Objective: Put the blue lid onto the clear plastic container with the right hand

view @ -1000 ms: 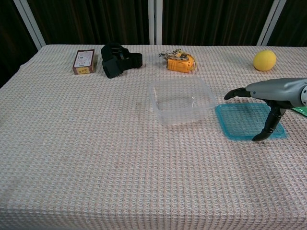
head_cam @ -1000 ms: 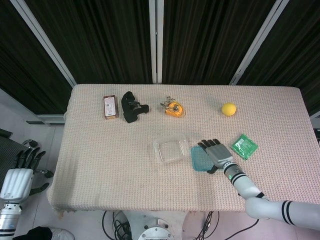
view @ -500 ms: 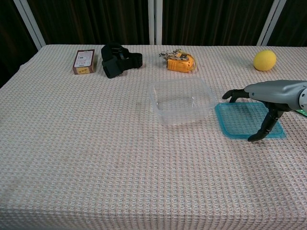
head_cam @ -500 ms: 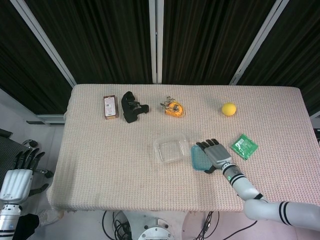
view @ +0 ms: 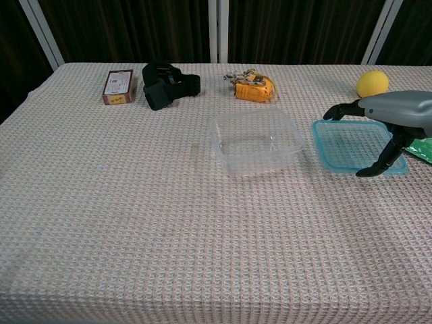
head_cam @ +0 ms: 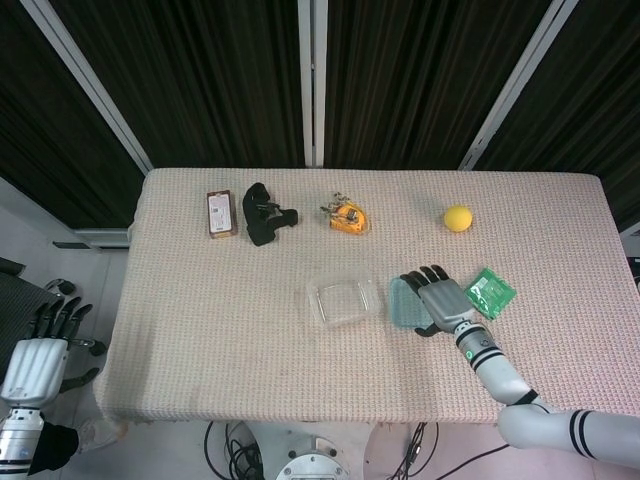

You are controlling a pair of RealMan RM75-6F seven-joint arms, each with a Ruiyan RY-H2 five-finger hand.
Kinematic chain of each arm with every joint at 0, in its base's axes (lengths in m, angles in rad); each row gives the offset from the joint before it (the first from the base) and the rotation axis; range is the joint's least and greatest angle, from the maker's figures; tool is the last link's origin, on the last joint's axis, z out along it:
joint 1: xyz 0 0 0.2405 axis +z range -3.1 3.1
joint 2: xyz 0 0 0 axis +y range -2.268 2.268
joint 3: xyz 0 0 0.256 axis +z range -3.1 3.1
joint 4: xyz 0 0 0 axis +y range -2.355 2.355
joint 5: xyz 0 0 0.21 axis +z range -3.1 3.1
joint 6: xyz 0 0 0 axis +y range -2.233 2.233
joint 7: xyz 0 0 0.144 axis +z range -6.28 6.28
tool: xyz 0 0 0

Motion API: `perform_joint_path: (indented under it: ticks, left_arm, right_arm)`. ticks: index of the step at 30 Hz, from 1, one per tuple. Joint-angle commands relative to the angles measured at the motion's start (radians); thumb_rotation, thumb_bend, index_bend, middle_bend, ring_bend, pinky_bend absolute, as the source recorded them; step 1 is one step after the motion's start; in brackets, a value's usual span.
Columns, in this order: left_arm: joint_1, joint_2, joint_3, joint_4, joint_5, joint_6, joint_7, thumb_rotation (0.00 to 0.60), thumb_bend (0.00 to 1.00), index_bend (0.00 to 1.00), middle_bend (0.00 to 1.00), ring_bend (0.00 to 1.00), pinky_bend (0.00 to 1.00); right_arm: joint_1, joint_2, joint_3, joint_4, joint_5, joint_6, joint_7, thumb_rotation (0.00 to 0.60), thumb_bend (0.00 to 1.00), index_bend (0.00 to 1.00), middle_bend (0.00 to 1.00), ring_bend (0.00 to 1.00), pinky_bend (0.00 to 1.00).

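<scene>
Since the earlier frames, the flat translucent blue square lid [view: 359, 146] has shifted up and away from the table's near edge, carried by the right hand [head_cam: 437, 298], whose fingers [view: 339, 109] arch over it while the thumb hooks its near edge. It appears to hang slightly above the beige woven tablecloth [view: 135, 223], just right of the one clear plastic square container [view: 256, 141], not touching it. One of each lies around: a yellow ball [view: 372, 84], a green packet [head_cam: 488, 292], an orange tape measure [view: 254, 87], a black strap [view: 167, 84], a small brown box [view: 118, 86]. The left hand [head_cam: 38, 354] hangs off the table, fingers spread, holding nothing.
</scene>
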Motion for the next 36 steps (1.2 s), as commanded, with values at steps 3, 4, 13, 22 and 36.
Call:
perform_joint_path:
  ticks: [3, 4, 13, 22, 36]
  left_arm:
    - [0.003, 0.001, -0.001, -0.009, 0.003, 0.009, 0.008, 0.600, 0.07, 0.13, 0.04, 0.00, 0.00]
    - [0.004, 0.001, 0.000, -0.010, 0.004, 0.010, 0.010, 0.600, 0.07, 0.13, 0.04, 0.00, 0.00]
    - [0.001, -0.003, -0.001, -0.016, 0.018, 0.017, 0.019, 0.600, 0.07, 0.13, 0.04, 0.00, 0.00]
    - [0.003, -0.010, 0.001, 0.011, 0.020, 0.018, -0.003, 0.600, 0.07, 0.13, 0.04, 0.00, 0.00]
    - [0.006, -0.030, 0.002, 0.063, 0.010, 0.011, -0.057, 0.600, 0.07, 0.13, 0.04, 0.00, 0.00]
  right_arm:
    - [0.026, 0.160, 0.021, -0.156, -0.038, -0.019, -0.022, 0.600, 0.24, 0.12, 0.32, 0.00, 0.00]
    - [0.033, 0.181, 0.026, -0.183, -0.037, -0.024, -0.026, 0.600, 0.24, 0.12, 0.32, 0.00, 0.00]
    - [0.198, 0.175, 0.102, -0.292, 0.142, -0.085, -0.140, 0.600, 0.24, 0.12, 0.32, 0.00, 0.00]
    - [0.388, -0.004, 0.094, -0.244, 0.408, -0.034, -0.304, 0.600, 0.24, 0.12, 0.32, 0.00, 0.00]
    - [0.486, -0.131, 0.079, -0.124, 0.526, 0.006, -0.348, 0.600, 0.24, 0.12, 0.30, 0.00, 0.00]
